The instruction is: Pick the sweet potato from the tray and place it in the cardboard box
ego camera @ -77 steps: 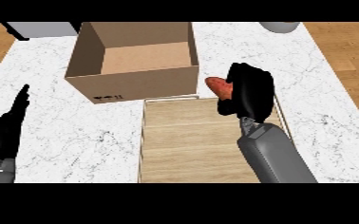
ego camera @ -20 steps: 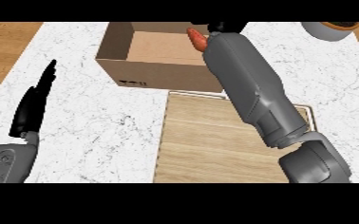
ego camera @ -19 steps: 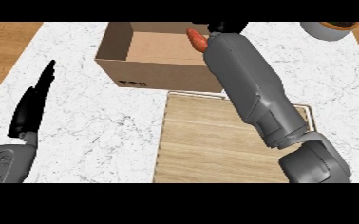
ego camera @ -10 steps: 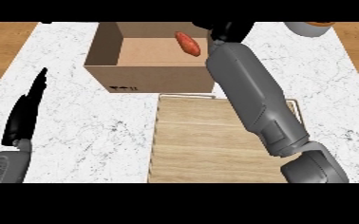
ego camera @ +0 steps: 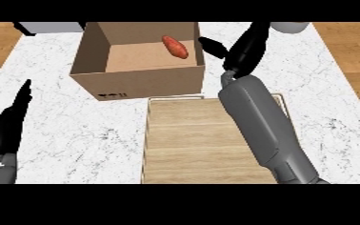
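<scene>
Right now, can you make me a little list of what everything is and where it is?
sweet potato: inside the cardboard box, near its back right wall
cardboard box: open, on the counter behind the tray
tray: wooden, nothing lying on it, partly covered by the right forearm
right hand: open, holding nothing, just right of the box
left hand: open, resting at the left edge
counter: white marble

The cardboard box [ego camera: 141, 78] bears small dark printed marks on its front, perhaps handling symbols, not readable.
</scene>
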You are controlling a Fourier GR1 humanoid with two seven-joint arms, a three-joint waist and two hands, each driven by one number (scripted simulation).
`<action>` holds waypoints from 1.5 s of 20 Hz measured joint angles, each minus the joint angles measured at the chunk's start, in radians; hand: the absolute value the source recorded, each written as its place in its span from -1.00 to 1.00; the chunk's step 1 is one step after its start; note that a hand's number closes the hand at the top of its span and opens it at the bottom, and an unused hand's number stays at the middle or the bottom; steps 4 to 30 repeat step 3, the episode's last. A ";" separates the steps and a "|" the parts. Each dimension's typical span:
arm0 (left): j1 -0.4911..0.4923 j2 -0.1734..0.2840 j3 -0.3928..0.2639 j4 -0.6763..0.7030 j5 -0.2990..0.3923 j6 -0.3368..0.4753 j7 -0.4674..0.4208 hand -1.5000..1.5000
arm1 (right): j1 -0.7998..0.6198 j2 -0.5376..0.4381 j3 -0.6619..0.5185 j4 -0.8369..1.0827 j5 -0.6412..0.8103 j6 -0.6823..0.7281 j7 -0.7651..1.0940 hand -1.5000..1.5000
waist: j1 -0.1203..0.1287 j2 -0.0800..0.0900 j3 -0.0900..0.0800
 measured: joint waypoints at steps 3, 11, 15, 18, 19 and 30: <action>0.012 0.001 0.006 -0.012 0.000 0.000 0.007 0.00 | 0.130 -0.019 0.048 -0.170 0.019 0.054 0.034 -1.00 | -0.012 -0.002 0.000; 0.012 0.001 0.006 -0.012 0.000 0.000 0.007 0.00 | 0.130 -0.019 0.048 -0.170 0.019 0.054 0.034 -1.00 | -0.012 -0.002 0.000; 0.012 0.001 0.006 -0.012 0.000 0.000 0.007 0.00 | 0.130 -0.019 0.048 -0.170 0.019 0.054 0.034 -1.00 | -0.012 -0.002 0.000; 0.012 0.001 0.006 -0.012 0.000 0.000 0.007 0.00 | 0.130 -0.019 0.048 -0.170 0.019 0.054 0.034 -1.00 | -0.012 -0.002 0.000; 0.012 0.001 0.006 -0.012 0.000 0.000 0.007 0.00 | 0.130 -0.019 0.048 -0.170 0.019 0.054 0.034 -1.00 | -0.012 -0.002 0.000; 0.012 0.001 0.006 -0.012 0.000 0.000 0.007 0.00 | 0.130 -0.019 0.048 -0.170 0.019 0.054 0.034 -1.00 | -0.012 -0.002 0.000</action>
